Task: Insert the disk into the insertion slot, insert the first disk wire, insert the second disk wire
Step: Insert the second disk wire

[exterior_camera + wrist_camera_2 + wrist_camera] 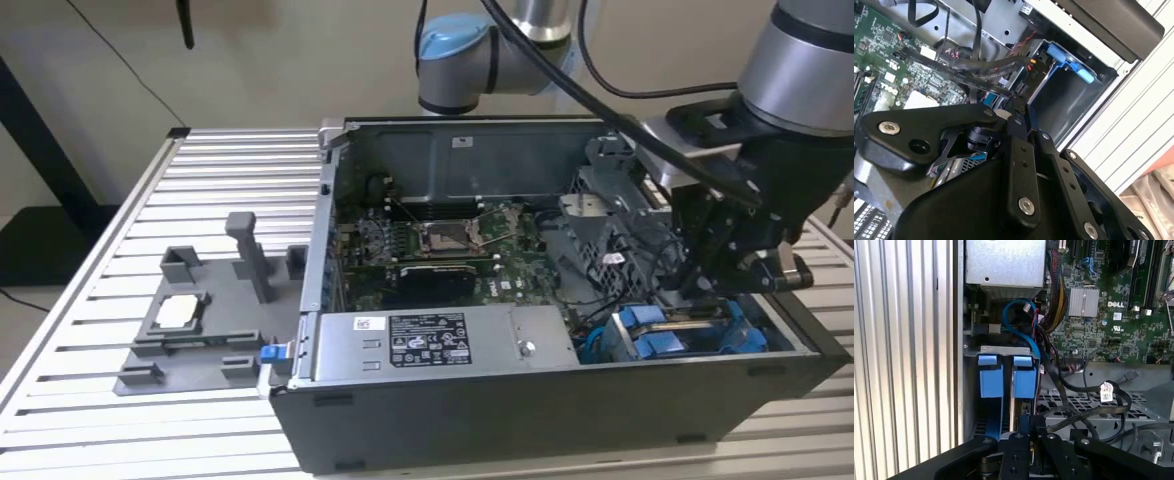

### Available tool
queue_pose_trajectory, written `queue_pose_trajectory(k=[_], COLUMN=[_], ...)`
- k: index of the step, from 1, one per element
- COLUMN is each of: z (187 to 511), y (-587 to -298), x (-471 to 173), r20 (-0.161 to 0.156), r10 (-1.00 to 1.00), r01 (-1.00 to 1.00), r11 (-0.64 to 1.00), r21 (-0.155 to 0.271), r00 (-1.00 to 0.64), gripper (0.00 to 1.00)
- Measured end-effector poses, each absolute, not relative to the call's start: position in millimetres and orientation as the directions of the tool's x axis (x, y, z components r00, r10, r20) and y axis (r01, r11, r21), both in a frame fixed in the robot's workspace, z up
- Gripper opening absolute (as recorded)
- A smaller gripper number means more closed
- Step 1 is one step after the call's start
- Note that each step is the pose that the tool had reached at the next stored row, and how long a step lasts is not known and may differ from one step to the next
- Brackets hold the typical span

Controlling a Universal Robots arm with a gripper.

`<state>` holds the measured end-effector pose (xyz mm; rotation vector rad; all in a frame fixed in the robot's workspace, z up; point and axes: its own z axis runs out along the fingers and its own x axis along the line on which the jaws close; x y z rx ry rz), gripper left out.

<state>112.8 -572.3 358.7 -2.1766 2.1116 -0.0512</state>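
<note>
the disk (pixel 674 332) sits in the insertion slot (pixel 774 335) at the near corner of the open computer case (pixel 534 400), on the exterior view's right; we see its blue end tabs (pixel 1004 375) side by side in the first wrist view. we judge the first step done, with the carrier seated. whether either disk wire is plugged in we cannot tell: black cables (pixel 1089 395) lie loose beside the cage over the perforated metal next to the motherboard (pixel 447 245). the gripper (pixel 731 270) hangs just above the slot, fingers (pixel 1019 450) drawn close together; whether they pinch a connector we cannot tell. further out, the silver power-supply box (pixel 427 340) lines the near wall of the case. a grey fixture tray (pixel 187 335) with upright posts rests well apart on the exterior view's left. everything stands on a ribbed aluminium table (pixel 80 300) before a plain wall (pixel 267 60).
</note>
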Motion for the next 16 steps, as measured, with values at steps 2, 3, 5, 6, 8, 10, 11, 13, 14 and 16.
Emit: queue_pose_trajectory(k=[2, 3, 5, 6, 8, 10, 11, 13, 14, 16], z=[357, 357, 355, 354, 351, 350, 348, 347, 345, 344], y=[-573, -573, -573, -573, -573, -573, -573, -573, -573, -573], x=[113, 113, 114, 115, 117, 118, 118, 118, 118, 118], r20=[-0.052, -0.052, -0.055, -0.057, -0.06, -0.06, -0.061, -0.062, -0.062, -0.063], r10=[-0.998, -0.998, -0.998, -0.998, -0.998, -0.998, -0.998, -0.998, -0.998, -0.998], r01=[-0.995, -0.996, -0.996, -0.996, -0.996, -0.996, -0.996, -0.996, -0.996, -0.996], r11=[-0.027, -0.026, -0.025, -0.025, -0.024, -0.023, -0.023, -0.022, -0.022, -0.022], r21=[-0.092, -0.09, -0.087, -0.087, -0.086, -0.085, -0.085, -0.085, -0.085, -0.085], r00=[0.032, 0.031, 0.03, 0.03, 0.029, 0.028, 0.028, 0.028, 0.028, 0.028], gripper=[0.16, 0.16, 0.16, 0.16, 0.16, 0.16, 0.16, 0.16, 0.16, 0.16])
